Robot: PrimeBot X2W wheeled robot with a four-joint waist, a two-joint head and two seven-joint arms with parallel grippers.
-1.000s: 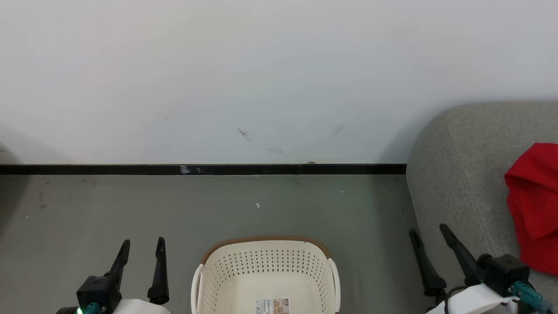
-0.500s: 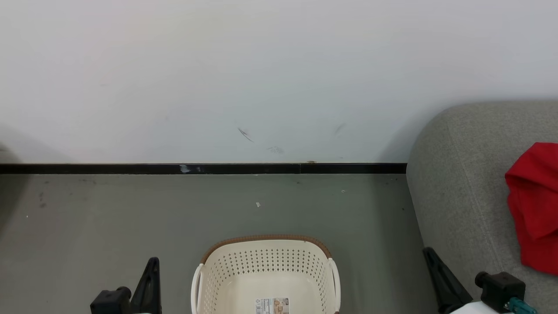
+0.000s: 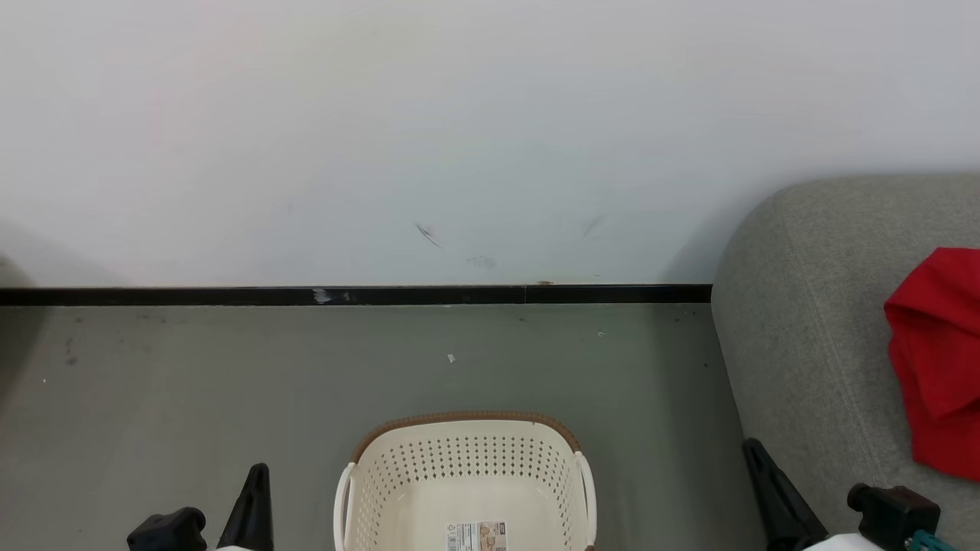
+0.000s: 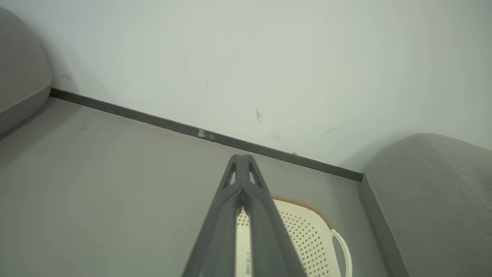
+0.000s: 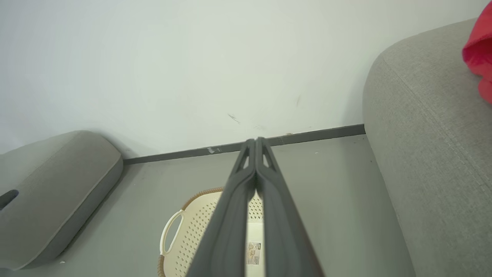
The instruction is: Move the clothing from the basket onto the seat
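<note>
Clothing (image 3: 935,360) lies on the seat (image 3: 804,321), back from its rounded edge. The basket (image 3: 467,420) on the floor (image 3: 230,367) holds only a label. The fingers of the left gripper (image 4: 242,158) and the right gripper (image 5: 256,141) are closed on nothing, probably because the work is finished.

One basket (image 3: 467,458), one red garment (image 3: 938,360)

Closed R claw (image 5: 255,142), basket (image 5: 191,227) behind

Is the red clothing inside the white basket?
No, the red clothing lies on the grey seat, while the basket has a paper label on its bare floor.
</note>
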